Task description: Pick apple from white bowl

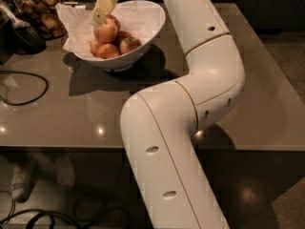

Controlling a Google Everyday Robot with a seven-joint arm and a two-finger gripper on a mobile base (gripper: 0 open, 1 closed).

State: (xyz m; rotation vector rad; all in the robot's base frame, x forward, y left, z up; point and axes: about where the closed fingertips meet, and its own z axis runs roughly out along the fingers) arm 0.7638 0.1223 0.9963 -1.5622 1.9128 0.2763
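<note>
The white bowl (153, 26), lined with crumpled white paper, stands at the back left of the grey table. It holds a pile of apples. The largest apple (106, 32), red with yellow-orange patches, lies on top of the pile. Smaller apples (128, 44) lie beside and below it. My gripper (102, 11), cream-coloured, hangs from the top edge of the view, right over the bowl. Its tip is just above the large apple's upper left side and may be touching it. My white arm bends over the table's right half.
A dark container of brown snacks (42, 16) stands at the back left, with a dark object (24, 36) in front of it. A black cable (28, 88) loops on the table's left. The table's front edge (62, 147) runs across the middle; cables lie on the floor below.
</note>
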